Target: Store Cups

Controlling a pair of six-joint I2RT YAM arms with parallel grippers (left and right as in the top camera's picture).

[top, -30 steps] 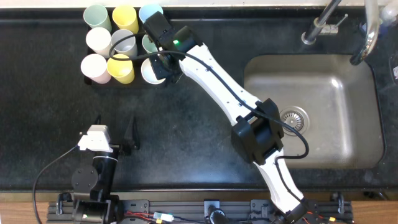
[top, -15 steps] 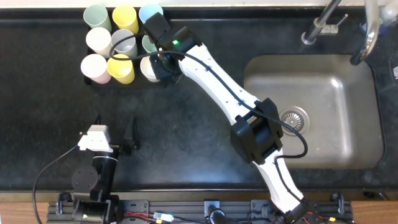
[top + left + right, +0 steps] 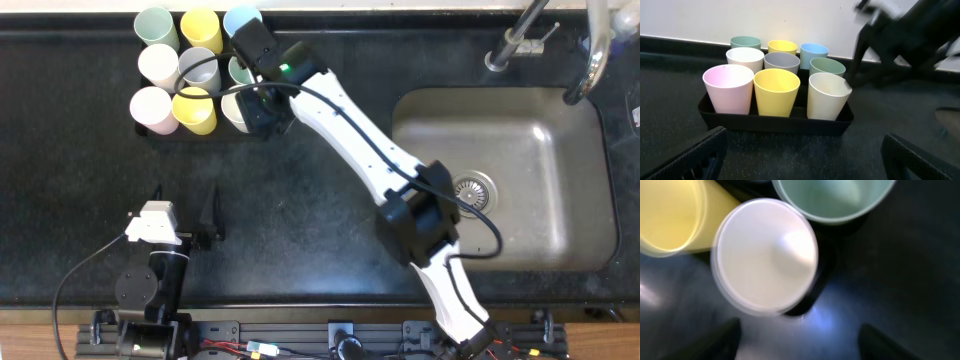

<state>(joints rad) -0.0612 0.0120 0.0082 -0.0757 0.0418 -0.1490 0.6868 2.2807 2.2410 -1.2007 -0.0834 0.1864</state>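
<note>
Leaving the cream cup [image 3: 827, 97] undisturbed is the whole job now, by my reading. It stands upright in the near right slot of the black tray [image 3: 775, 126], which sits at the far left of the tabletop [image 3: 320, 240]. With it the tray holds 9 cups in 3 rows of 3. Every slot looks filled, so the storing seems all but done, and the step in hand is the release and the way out.

The right gripper [image 3: 802, 342] hangs close over that cup, its fingers spread wide and holding nothing. In its own wrist view the cup's rim lies beyond them, with no contact that I can make out.

The safest exit would be straight up, keeping the fingers wide until they are above the rim. Only then should the arm swing away toward the right. A sideways pull-out at this height risks catching the rim and tipping the cup. It could also knock the green cup [image 3: 827, 67] just behind it, or the yellow cup [image 3: 776, 91] just beside it on the left. These look like light, tall cups packed close, so a small nudge would likely topple one against its neighbours.

The left gripper [image 3: 184, 205] is held raised at the near left, well apart from the tray, its fingers wide and empty. It has no need to join in.
</note>
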